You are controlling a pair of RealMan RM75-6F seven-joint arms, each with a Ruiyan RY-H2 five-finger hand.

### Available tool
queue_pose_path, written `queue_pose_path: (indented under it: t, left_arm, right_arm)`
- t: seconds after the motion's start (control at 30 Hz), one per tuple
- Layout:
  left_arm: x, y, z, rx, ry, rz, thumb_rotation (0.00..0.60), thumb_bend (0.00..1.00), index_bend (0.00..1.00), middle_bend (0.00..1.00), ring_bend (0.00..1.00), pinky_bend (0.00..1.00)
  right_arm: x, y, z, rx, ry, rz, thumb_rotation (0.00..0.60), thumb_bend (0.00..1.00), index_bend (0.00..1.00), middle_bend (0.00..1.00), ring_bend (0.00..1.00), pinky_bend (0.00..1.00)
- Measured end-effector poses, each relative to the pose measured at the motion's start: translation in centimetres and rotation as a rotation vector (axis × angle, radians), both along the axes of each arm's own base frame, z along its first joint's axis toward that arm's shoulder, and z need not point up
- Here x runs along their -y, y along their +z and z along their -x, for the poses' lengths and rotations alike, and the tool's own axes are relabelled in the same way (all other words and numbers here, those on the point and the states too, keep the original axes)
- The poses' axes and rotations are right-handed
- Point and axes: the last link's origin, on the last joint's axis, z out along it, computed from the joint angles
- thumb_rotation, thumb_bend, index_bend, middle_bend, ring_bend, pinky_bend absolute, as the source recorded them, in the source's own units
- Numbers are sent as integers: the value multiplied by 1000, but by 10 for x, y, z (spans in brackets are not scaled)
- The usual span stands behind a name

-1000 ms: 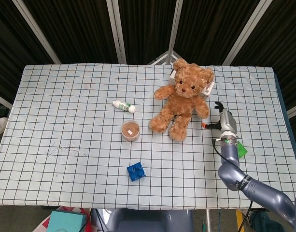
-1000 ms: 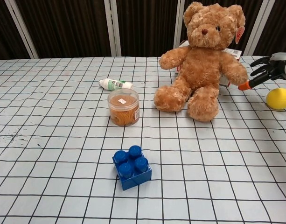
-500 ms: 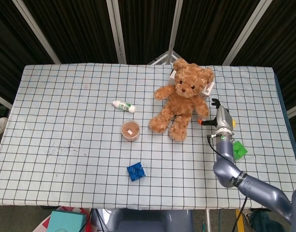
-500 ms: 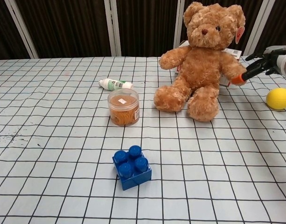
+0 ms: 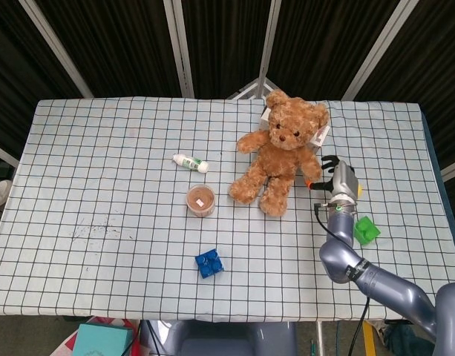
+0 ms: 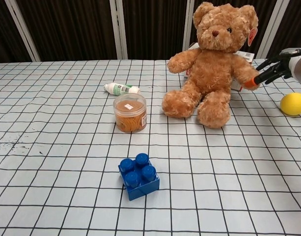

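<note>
The right hand [image 6: 283, 66] hovers with fingers [image 5: 328, 161] spread and holding nothing, its orange fingertip just at the paw of the teddy bear [image 5: 281, 150], which sits upright near the bench's far right edge. No grasp is yet made; the left hand is out of view.

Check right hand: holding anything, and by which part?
Nothing held. The right hand has its fingers apart, an orange fingertip at the teddy bear's paw; contact cannot be told. Left hand not in view.

Checked tablecloth [image 5: 101, 170] — dark slatted walls [image 5: 123, 44]
</note>
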Motion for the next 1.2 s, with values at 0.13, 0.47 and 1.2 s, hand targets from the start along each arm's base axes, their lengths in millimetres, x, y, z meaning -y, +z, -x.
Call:
queue_pose_path:
  t: [0.13, 0.47, 1.2]
  left_arm:
    - [0, 0, 1, 1, 2, 0, 600, 173, 205, 62, 10, 136]
    - [-1, 1, 1, 8, 0, -2, 600, 172, 205, 62, 10, 136]
    - [-3, 1, 2, 12, 3, 2, 600, 173, 205, 62, 10, 136]
  right_arm:
    - [1, -1, -4, -9, -4, 0, 600, 182, 303, 364, 299, 0]
    - [2, -4, -10, -38, -29, -7, 600, 182, 369, 401, 340, 0]
    - [9, -8, -10, -56, -80, 55, 600, 236, 600, 568, 521, 101]
